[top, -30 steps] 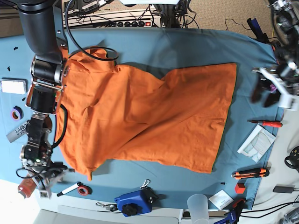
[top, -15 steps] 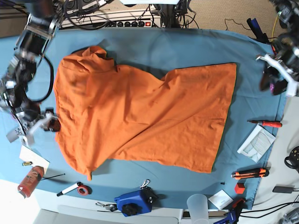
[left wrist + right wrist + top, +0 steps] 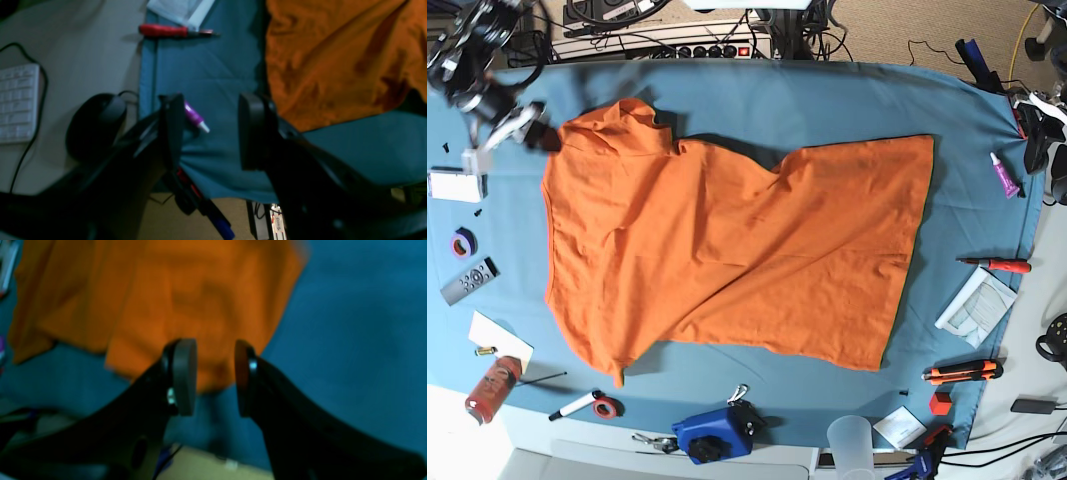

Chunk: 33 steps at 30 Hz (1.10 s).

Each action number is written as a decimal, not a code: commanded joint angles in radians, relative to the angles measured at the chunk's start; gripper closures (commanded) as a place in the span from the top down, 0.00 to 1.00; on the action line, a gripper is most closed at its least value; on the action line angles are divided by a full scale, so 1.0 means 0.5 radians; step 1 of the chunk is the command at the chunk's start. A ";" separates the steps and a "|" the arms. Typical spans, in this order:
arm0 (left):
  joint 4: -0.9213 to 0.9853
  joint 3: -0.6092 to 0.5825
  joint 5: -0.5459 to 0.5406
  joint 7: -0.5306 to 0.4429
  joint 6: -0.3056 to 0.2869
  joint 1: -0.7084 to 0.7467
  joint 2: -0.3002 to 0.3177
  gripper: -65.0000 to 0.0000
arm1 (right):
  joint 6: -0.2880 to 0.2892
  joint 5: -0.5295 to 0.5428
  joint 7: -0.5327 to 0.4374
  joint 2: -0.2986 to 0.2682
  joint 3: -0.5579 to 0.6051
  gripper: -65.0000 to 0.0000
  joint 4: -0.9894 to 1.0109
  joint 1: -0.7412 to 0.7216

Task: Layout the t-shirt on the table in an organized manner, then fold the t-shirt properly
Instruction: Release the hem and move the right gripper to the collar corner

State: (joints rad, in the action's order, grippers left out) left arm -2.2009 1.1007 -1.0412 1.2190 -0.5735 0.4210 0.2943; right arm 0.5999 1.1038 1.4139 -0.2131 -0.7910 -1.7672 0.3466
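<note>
The orange t-shirt [image 3: 737,250] lies spread but wrinkled on the blue-teal table [image 3: 827,100], with one end bunched at the far left. My right gripper [image 3: 509,128] hovers open at the far left corner, just beside that bunched end. In the right wrist view the right gripper [image 3: 213,376] is open and empty above the edge of the t-shirt [image 3: 166,296]. My left gripper [image 3: 1039,140] is at the table's right edge, away from the t-shirt. In the left wrist view the left gripper [image 3: 211,133] is open and empty over bare cloth, with the t-shirt [image 3: 333,56] beyond it.
A purple marker [image 3: 196,118], red screwdriver [image 3: 170,30], mouse [image 3: 96,123] and keyboard [image 3: 18,103] lie near my left gripper. Along the front edge stand a bottle [image 3: 489,388], a blue device [image 3: 717,432] and a cup [image 3: 852,440]. A remote [image 3: 469,280] lies at the left.
My right arm has swung from the front left edge up to the far left corner by the t-shirt's bunched end. My left gripper has moved further right, off toward the table edge. The t-shirt has hardly moved.
</note>
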 commanded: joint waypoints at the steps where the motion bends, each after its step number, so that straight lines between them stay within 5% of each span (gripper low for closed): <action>1: -0.028 0.015 -0.034 -0.043 -0.007 0.006 0.033 0.38 | 0.028 0.077 -0.035 -0.002 -0.042 0.30 -0.032 0.037; 5: -0.028 0.015 -0.036 -0.043 -0.007 0.006 0.033 0.38 | 0.098 0.169 -0.035 0.109 -0.098 0.30 -0.032 0.146; 15: -0.028 0.015 -0.037 -0.045 -0.007 0.006 0.033 0.38 | 0.144 0.221 -0.035 0.130 -0.096 0.40 -0.031 0.171; 20: -0.028 0.015 -0.037 -0.045 -0.007 0.006 0.033 0.38 | 0.137 0.265 -0.119 0.303 -0.096 0.40 -0.017 0.140; 24: -0.028 0.015 -0.037 -0.045 -0.007 0.006 0.034 0.38 | 0.108 0.149 -0.197 0.401 -0.096 0.40 0.019 0.104; 33: -0.028 0.015 -0.037 -0.076 -0.008 0.005 0.034 0.38 | 0.108 -0.069 -0.350 0.405 -0.095 0.40 0.031 0.067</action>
State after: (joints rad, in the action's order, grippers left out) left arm -2.2009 1.1007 -1.0412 1.2060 -0.5735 0.4210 0.2939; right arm 0.6514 1.0412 1.2575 0.0002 -0.8341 -1.7390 0.3851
